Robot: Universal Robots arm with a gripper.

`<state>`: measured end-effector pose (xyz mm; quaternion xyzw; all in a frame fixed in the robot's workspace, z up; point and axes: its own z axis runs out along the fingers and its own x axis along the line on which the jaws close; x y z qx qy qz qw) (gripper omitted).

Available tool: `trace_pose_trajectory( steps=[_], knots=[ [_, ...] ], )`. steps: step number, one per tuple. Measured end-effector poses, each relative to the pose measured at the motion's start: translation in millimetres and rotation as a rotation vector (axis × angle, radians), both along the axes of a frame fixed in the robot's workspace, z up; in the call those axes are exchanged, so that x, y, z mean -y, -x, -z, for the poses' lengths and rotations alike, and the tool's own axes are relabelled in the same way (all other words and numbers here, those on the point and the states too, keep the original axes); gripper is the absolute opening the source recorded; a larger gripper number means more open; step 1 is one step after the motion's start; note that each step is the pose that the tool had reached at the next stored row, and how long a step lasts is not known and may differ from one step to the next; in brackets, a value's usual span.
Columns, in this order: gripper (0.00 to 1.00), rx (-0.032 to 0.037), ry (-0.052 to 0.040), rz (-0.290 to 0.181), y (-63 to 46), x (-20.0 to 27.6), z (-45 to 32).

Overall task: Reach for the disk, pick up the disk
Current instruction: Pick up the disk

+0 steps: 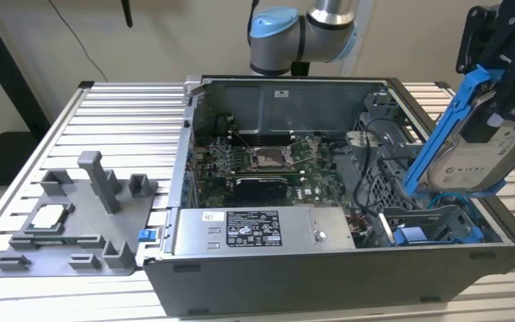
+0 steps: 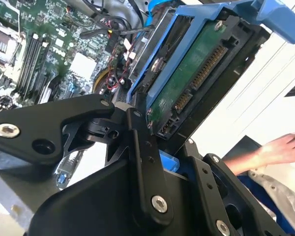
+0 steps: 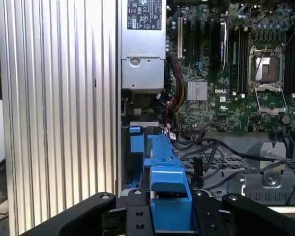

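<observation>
The disk (image 1: 483,157), a flat silver-grey hard drive in a bright blue plastic carrier, is hanging tilted in the gripper (image 1: 508,100), clear above the drive bay (image 1: 436,225) directly below it. The black fingers (image 2: 137,147) are clamping the drive across its two broad faces (the green circuit board and its connector are facing the second wrist view). It is probably rigid, fairly heavy and shock-sensitive, so the plastic frame looks the safer hold, not the board. Beneath the gripper, the open computer case (image 1: 329,282) is showing its motherboard (image 3: 221,64), power supply (image 1: 262,231) and tangled cables.
</observation>
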<state>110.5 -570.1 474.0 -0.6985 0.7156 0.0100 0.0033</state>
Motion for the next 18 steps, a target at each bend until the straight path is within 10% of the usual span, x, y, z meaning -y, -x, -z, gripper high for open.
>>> trace_pose_trajectory(
  steps=[18],
  knots=[
    [0.00, 0.0106, -0.0088, -0.016, 9.9, 15.3, 27.9]
  ],
)
